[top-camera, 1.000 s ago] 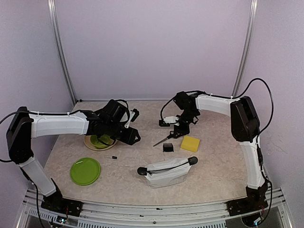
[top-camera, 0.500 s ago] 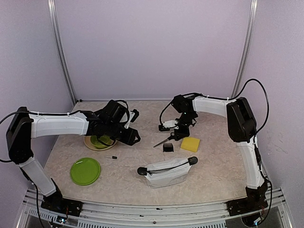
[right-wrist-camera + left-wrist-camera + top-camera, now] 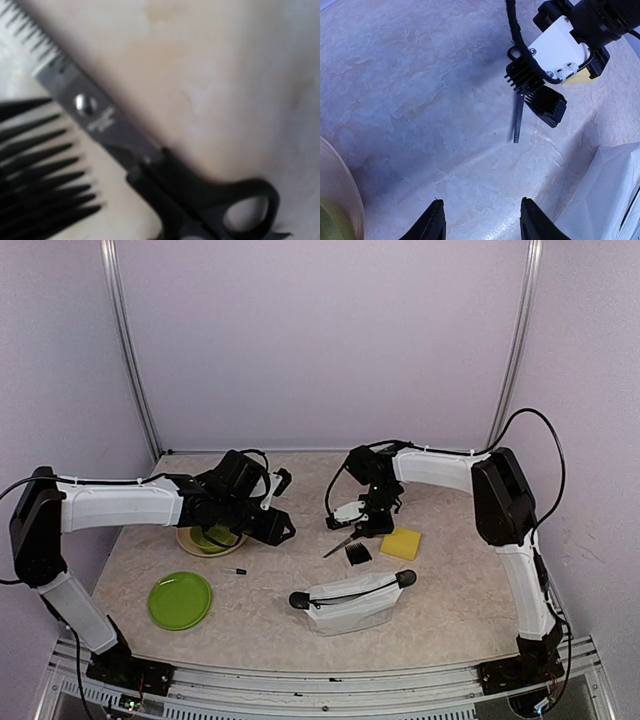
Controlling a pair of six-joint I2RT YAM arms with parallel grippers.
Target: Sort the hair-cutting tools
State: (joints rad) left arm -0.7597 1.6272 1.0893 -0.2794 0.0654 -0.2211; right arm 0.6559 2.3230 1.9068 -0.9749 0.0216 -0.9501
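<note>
While scissors [image 3: 518, 119] lie diagonal — tip near-left, handles far-right — right pincer [image 3: 368, 528] closed at handles; left pincer [image 3: 482, 222] apart.

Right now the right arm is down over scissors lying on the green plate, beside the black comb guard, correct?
No. The scissors lie on the table, not on the green plate at the front left; the top view shows it. The right gripper is over them, beside the comb guard.
</note>
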